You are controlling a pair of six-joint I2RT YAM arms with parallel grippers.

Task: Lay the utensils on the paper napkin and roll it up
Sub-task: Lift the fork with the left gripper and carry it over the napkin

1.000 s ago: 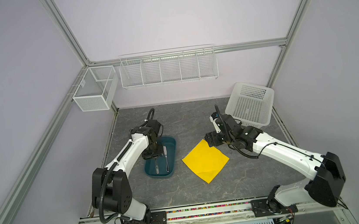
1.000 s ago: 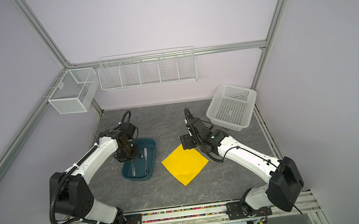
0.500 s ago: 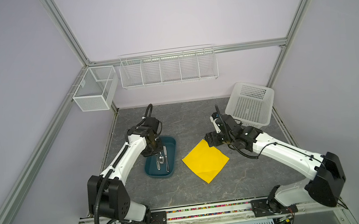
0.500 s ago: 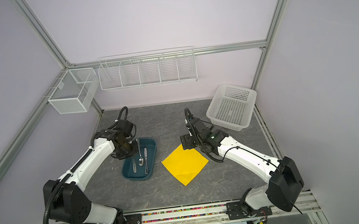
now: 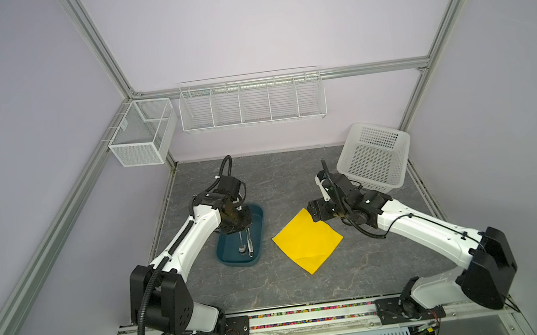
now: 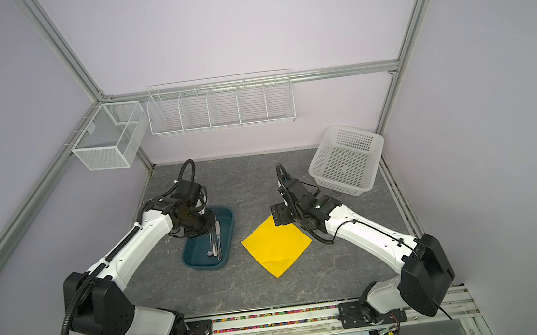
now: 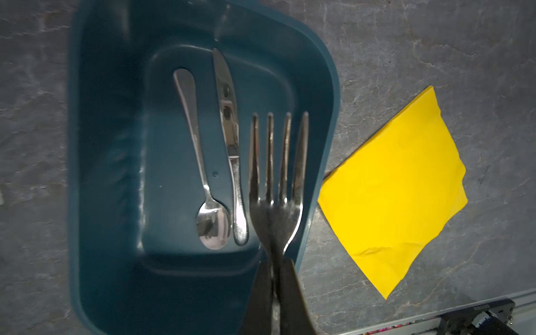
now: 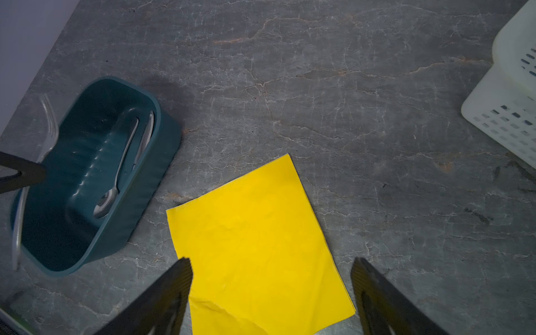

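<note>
One grey table [image 5: 295, 179] carries everything. A white basket [image 5: 375, 157] stands at its far right corner, well apart from the rest. The teal tray [image 7: 98, 145] lies left of centre. The yellow napkin [image 5: 307, 239] lies flat and unrolled just to the tray's right, near it but not touching.

Of the utensils, the fork [image 7: 275, 162] is raised above the tray, with its tines pointing away from the wrist camera. The left gripper [image 7: 274, 261] has its jaws closed tight on the fork's neck. The knife [image 7: 229, 130] and spoon [image 7: 213, 226] lie side by side on the tray floor, head to tail: the spoon's bowl sits beside the knife's handle end.

The right gripper [image 8: 272, 261] hangs over the napkin's far corner with its jaws spread wide, holding nothing. In the right wrist view the napkin's corner lies between its fingers [image 8: 181, 275].
</note>
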